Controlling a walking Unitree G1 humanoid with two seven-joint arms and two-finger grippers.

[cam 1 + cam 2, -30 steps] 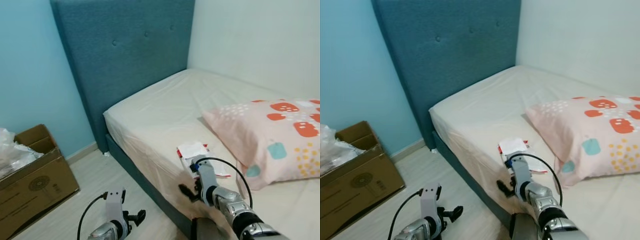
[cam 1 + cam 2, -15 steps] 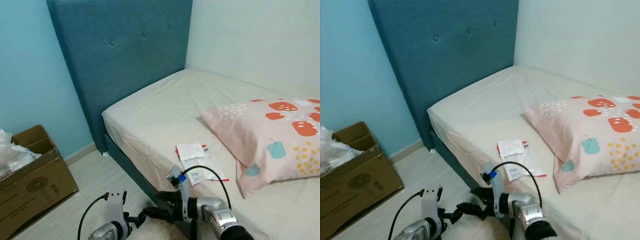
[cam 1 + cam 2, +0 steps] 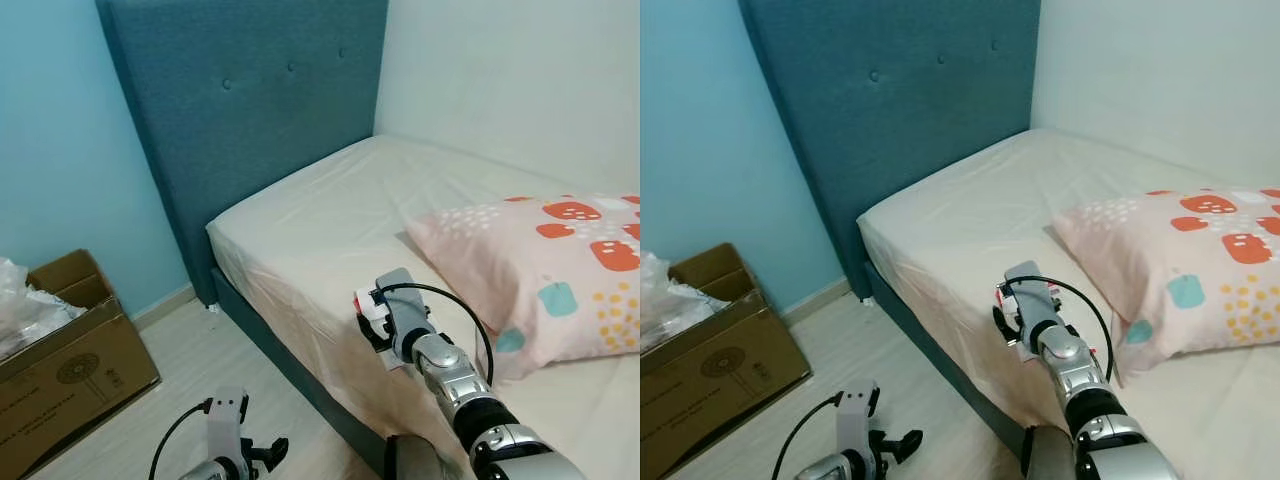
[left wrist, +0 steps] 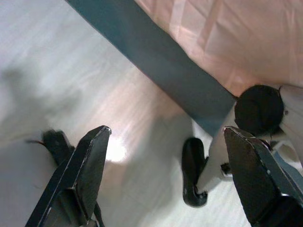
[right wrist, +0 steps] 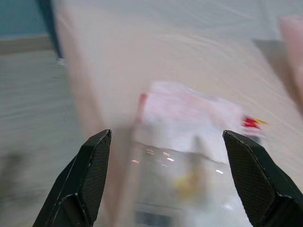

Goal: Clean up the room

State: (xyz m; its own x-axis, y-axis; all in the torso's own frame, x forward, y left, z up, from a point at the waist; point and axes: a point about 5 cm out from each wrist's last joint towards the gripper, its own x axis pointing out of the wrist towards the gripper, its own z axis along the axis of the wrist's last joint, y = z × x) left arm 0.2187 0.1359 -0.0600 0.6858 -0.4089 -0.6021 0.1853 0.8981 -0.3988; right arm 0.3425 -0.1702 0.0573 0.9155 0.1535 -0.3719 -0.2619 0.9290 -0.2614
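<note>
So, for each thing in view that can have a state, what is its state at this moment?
right pincer: open, above the packet
left pincer: open, low over the floor
plastic packet: lying flat on the bed near the edge, not gripped
pillow: lying on the bed, beside the packet
cardboard box: open, flaps up, clear plastic inside
bed: covered with a plain sheet

packet (image 5: 189, 116): flat white plastic wrapper with red edges and a small red-and-yellow mark at one corner
state: lying flat on the bed sheet, blurred in the right wrist view
place: just ahead of the right gripper (image 5: 163, 182), between its two spread fingers, apart from them
contents: cannot be made out
</note>
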